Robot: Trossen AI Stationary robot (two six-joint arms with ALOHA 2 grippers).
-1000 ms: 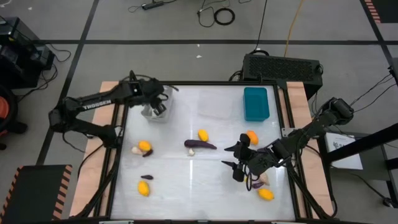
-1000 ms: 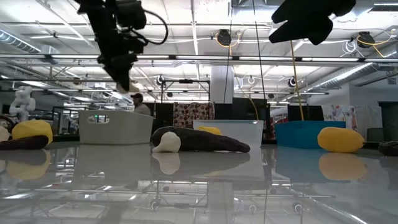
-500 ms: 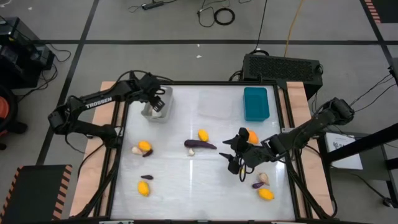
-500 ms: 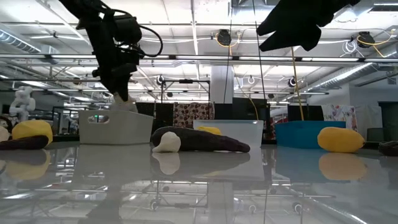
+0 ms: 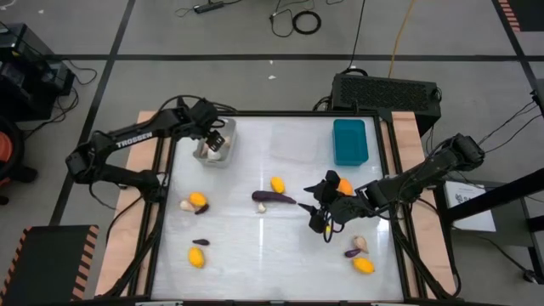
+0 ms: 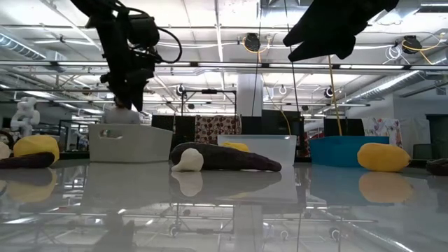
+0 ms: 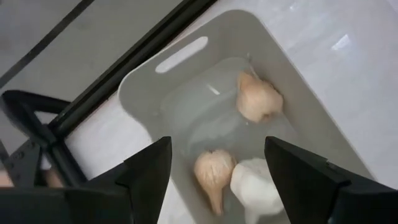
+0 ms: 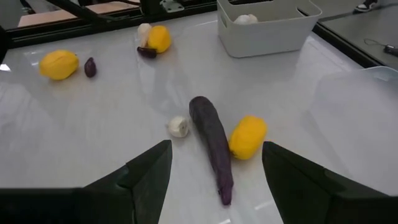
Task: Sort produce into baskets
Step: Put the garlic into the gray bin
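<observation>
My left gripper [image 5: 218,141] hangs open over the light grey basket [image 7: 186,53] at the table's far left. Three whitish mushroom bulbs [image 7: 258,99] [image 7: 213,174] [image 7: 255,186] lie on the basket's floor. My right gripper [image 5: 316,212] hovers open right of the table's middle, with nothing between its fingers. It points at a long dark purple eggplant [image 8: 211,140] that lies flat on the table. A yellow fruit [image 8: 247,137] and a small white bulb [image 8: 178,126] lie on either side of the eggplant.
A clear basket [image 5: 293,143] and a teal basket [image 5: 349,141] stand along the far edge. More produce lies loose: yellow fruits [image 5: 197,200] [image 5: 196,257] [image 5: 363,265], an orange one [image 5: 344,185], small purple pieces [image 5: 201,242] [image 5: 351,252], and mushrooms [image 5: 186,205] [image 5: 360,243]. A black vented box [image 5: 387,89] sits beyond the table.
My left gripper has sunk a little over the grey basket and opened; the white bulb it held is now out of sight in the basket in the low view. My right gripper has moved a little toward the table's far edge, closer to the eggplant, still open.
</observation>
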